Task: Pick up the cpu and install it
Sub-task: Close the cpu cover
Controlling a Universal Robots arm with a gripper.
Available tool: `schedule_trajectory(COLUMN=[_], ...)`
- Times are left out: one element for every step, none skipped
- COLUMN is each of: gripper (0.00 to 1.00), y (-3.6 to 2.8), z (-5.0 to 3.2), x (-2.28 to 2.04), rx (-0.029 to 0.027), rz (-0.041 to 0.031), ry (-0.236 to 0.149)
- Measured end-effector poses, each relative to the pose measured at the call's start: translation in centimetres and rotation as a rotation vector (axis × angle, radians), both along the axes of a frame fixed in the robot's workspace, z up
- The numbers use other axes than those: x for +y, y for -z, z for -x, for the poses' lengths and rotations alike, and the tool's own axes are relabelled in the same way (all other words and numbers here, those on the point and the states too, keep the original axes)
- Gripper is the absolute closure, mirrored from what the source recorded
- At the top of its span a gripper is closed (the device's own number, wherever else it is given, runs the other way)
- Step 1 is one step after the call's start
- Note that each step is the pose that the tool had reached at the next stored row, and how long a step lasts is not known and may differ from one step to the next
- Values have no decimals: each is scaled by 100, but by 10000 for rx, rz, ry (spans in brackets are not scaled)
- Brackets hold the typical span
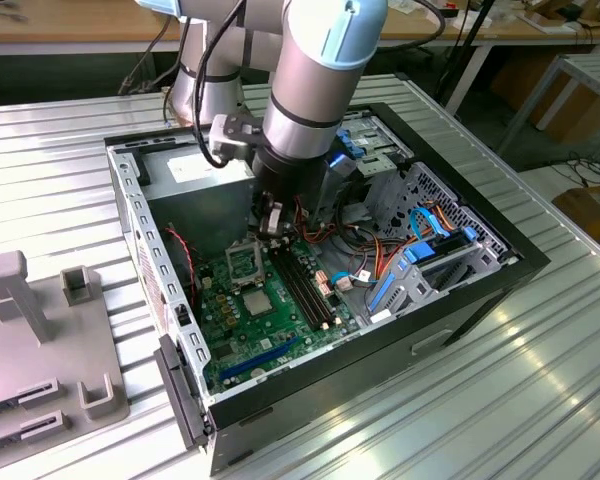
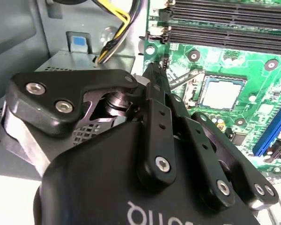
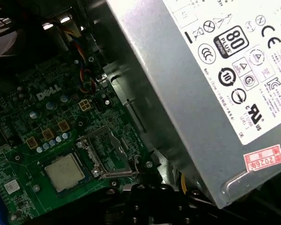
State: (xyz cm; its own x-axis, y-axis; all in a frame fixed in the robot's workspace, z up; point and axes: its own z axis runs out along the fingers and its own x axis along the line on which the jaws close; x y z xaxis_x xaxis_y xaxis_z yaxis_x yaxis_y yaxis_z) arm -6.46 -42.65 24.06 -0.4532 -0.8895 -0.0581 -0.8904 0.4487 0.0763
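Exterior view showed us an open computer case (image 1: 480,300) lying on a ribbed metal tabletop (image 1: 540,400), with the robot arm reaching down into it; the gripper (image 1: 271,225) hung low over the green motherboard (image 1: 270,330), just above the metal socket frame (image 1: 244,260). We saw the cpu (image 1: 257,303), a small square with a silver top, lying flat on the board just beside that frame and apart from the gripper. In the second wrist view the gripper (image 2: 154,75) appeared drawn nearly together, with nothing between its tips, and the cpu (image 2: 222,93) sat beyond them beside the raised metal frame. In the first wrist view the cpu (image 3: 64,172) lay next to the raised socket frame (image 3: 105,152), with a grey power supply (image 3: 201,93) close alongside.

We judged the risks as these: the frame stood close beside the chip, so a descent slightly off line could strike the frame or its lever; a narrow gripper would need to widen first, or it would press on the chip's top; bundled wires (image 1: 330,235) hung near the arm and could snag; a tilted chip could bend socket contacts.
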Motion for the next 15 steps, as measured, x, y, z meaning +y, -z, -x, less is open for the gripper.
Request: schedule_trajectory(gripper=[89, 89, 89, 89, 89, 89, 89, 89, 89, 89, 89, 89, 89, 89, 89], y=[0, 0, 0, 0, 0, 1, 0, 0, 0, 0, 0, 0, 2, 6, 12], z=[4, 6, 10, 13, 16, 19, 21, 23, 25, 26, 26, 25, 19, 11, 5], x=[-3, -5, -8, -10, -13, -16, -19, -23, -26, -29, -34, -40, -41, -42, -42], rx=[-2, -3, -6, -7, -9, -10, -12, -14, -17, -19, -20, -19, -21, -22, -24], rz=[-265, -343, -466, -552, -624, -676, -709, -729, -735, -737, -737, -737, -738, -738, -739], ry=[-287, -288, -289, -288, -287, -287, -287, -288, -288, -288, -290, -290, -271, -241, -207])
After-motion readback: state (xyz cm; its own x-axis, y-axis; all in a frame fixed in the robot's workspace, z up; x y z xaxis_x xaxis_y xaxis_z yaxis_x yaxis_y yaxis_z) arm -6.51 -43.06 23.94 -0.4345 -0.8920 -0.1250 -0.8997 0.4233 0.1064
